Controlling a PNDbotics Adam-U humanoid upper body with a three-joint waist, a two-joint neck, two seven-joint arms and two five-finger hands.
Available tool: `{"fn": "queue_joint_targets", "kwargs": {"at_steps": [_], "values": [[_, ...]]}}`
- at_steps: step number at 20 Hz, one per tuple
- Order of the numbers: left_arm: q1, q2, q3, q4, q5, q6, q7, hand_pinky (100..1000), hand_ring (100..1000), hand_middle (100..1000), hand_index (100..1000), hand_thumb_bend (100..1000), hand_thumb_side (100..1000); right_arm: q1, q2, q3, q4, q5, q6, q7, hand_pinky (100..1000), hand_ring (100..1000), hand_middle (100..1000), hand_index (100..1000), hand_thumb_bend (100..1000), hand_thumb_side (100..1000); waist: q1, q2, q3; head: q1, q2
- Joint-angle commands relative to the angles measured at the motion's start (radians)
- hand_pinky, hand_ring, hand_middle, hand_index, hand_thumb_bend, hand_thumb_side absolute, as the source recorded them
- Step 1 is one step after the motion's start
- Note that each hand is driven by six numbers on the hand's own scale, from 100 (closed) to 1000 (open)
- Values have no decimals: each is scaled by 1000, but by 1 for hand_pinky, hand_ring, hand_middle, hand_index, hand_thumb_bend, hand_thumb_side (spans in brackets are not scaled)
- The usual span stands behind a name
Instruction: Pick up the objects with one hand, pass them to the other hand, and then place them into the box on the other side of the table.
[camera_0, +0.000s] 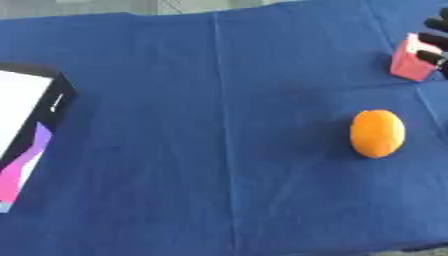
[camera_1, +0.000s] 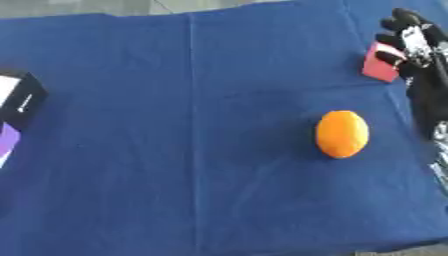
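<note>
Right eye view shows the right hand (camera_1: 411, 47) at the far right edge, open and empty by a small red block (camera_1: 379, 65); an orange (camera_1: 341, 134) lies nearer on the blue cloth (camera_1: 192, 150), box (camera_0: 31, 125) far left.

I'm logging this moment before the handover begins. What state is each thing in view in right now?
Right hand: at the table's far right, open and empty by the pink block.
Pink block: resting on the cloth by the right hand, not held.
Orange: lying free on the cloth, untouched.
Box: at the left edge, partly out of view; no task object visible in it.
Blue cloth: spread over the table, creased.
</note>
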Motion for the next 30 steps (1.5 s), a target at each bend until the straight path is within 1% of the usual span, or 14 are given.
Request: {"fn": "queue_joint_targets", "kwargs": {"at_steps": [1, 3, 4, 7, 10, 13, 15, 18, 19, 22, 26, 27, 29, 30], "values": [[-1, 24, 9, -15, 0, -1, 3, 765, 744, 773, 915, 360, 890, -7, -115, -35, -19, 69, 84, 80, 892, 915, 884, 920, 100, 705, -4, -27, -4, -23, 1], [1, 25, 8, -14, 0, 0, 2, 765, 744, 773, 915, 360, 891, -12, -170, -53, -18, 126, 141, 164, 898, 918, 887, 922, 100, 662, -5, -28, -6, -40, 1], [1, 26, 8, -14, 0, 0, 1, 765, 744, 773, 915, 360, 891, -18, -198, -63, -14, 157, 160, 208, 902, 921, 889, 926, 100, 619, -5, -29, -8, -46, 0], [4, 28, 7, -13, -1, 0, 0, 765, 744, 773, 915, 359, 890, -43, -269, -80, 25, 236, 174, 347, 915, 933, 905, 938, 100, 577, -5, -32, -10, -57, 0], [7, 30, 5, -12, -1, 2, -1, 765, 744, 773, 914, 358, 891, -73, -338, -76, 94, 312, 153, 487, 930, 946, 916, 945, 100, 527, -5, -35, -10, -69, 0], [8, 31, 3, -11, -1, 3, -4, 765, 744, 773, 914, 356, 891, -107, -393, -56, 172, 398, 112, 625, 944, 957, 921, 943, 100, 469, -5, -37, -7, -83, -1], [8, 32, 0, -11, 0, 4, -6, 765, 744, 773, 914, 354, 891, -134, -416, -44, 226, 446, 81, 704, 952, 961, 911, 938, 100, 427, -5, -38, -3, -89, -4], [6, 35, -2, -11, -1, 6, -10, 765, 744, 773, 914, 352, 891, -180, -439, -24, 313, 494, 33, 821, 963, 968, 902, 939, 100, 318, -7, -38, 6, -99, -11], [6, 36, -3, -11, -1, 7, -11, 765, 744, 772, 913, 351, 890, -196, -442, -21, 340, 513, 19, 850, 965, 965, 890, 939, 100, 317, -8, -38, 9, -101, -13], [4, 38, -5, -12, -1, 8, -12, 765, 743, 773, 913, 350, 891, -239, -445, -13, 404, 591, -8, 896, 968, 963, 876, 941, 126, 323, -11, -36, 17, -105, -19], [-3, 38, -10, -13, 0, 10, -17, 765, 743, 772, 912, 349, 891, -289, -428, -1, 466, 697, -17, 892, 967, 962, 866, 940, 174, 300, -14, -30, 28, -110, -21], [-5, 38, -11, -13, 0, 10, -18, 765, 743, 772, 912, 349, 891, -299, -423, 2, 480, 716, -18, 888, 969, 963, 868, 942, 192, 288, -15, -29, 31, -110, -22], [-8, 38, -12, -14, -1, 11, -19, 765, 743, 772, 912, 348, 892, -312, -416, 7, 508, 758, -16, 880, 972, 967, 872, 956, 210, 202, -17, -24, 38, -112, -25], [-9, 38, -12, -14, 0, 12, -19, 765, 743, 772, 912, 347, 892, -317, -411, 7, 522, 777, -14, 876, 974, 970, 870, 960, 206, 213, -18, -22, 41, -114, -27]]}}
